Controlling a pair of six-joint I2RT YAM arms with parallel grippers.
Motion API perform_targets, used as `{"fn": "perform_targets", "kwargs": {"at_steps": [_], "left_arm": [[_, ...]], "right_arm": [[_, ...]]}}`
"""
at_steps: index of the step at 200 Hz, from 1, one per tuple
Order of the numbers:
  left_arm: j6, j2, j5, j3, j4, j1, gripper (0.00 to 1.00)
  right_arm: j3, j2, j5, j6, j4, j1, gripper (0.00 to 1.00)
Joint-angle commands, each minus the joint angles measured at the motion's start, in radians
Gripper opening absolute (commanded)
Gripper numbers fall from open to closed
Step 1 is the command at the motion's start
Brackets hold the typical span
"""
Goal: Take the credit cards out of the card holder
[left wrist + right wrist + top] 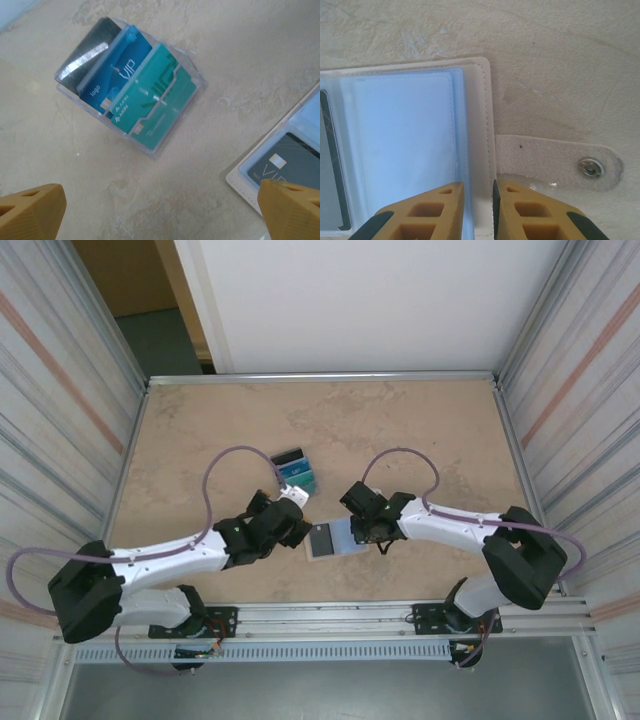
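Right end effector [478, 186] nearly together, over the right edge of the open card holder [405, 145], flat on the tabletop [545, 60]. Left end effector [160, 202] apart, empty, just beside it. Step: probably pulling the dark card [292, 160] from its pocket, which needs a fingertip slide-out. Fanned cards [130, 90] nearby, not obstructing.

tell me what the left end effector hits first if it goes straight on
Likely the beige marbled tabletop, just short of the clear plastic tray of fanned black, blue and teal cards; depth is unclear.
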Motion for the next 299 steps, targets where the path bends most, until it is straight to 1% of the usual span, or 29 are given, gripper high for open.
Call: {"fn": "perform_targets", "kwargs": {"at_steps": [1, 33, 80, 125, 190, 211, 256, 299], "left_arm": [[-0.05, 0.038, -0.011, 0.033, -0.014, -0.016, 0.99], [-0.061, 0.129, 0.001, 0.048, 0.011, -0.033, 0.99], [-0.126, 0.231, 0.038, 0.069, 0.029, -0.037, 0.99], [-0.156, 0.275, 0.058, 0.064, 0.037, -0.037, 0.99], [-0.182, 0.313, 0.055, 0.053, 0.018, -0.036, 0.99], [-0.189, 0.314, 0.054, 0.047, 0.008, -0.037, 0.99], [-0.189, 0.31, 0.048, 0.044, 0.002, -0.037, 0.99], [-0.191, 0.318, 0.049, 0.049, -0.001, -0.038, 0.99]], "right_arm": [[0.002, -0.07, 0.022, 0.01, -0.027, -0.01, 0.23], [-0.005, -0.127, -0.033, 0.011, 0.008, -0.021, 0.23], [-0.045, -0.16, -0.185, 0.033, 0.123, -0.052, 0.25], [-0.068, -0.121, -0.293, 0.06, 0.226, -0.058, 0.25], [-0.065, -0.013, -0.39, 0.091, 0.312, -0.062, 0.23], [-0.079, 0.011, -0.434, 0.11, 0.358, -0.076, 0.22], [-0.155, 0.046, -0.57, 0.177, 0.514, -0.128, 0.19], [-0.166, 0.073, -0.581, 0.175, 0.525, -0.135, 0.18]]}}
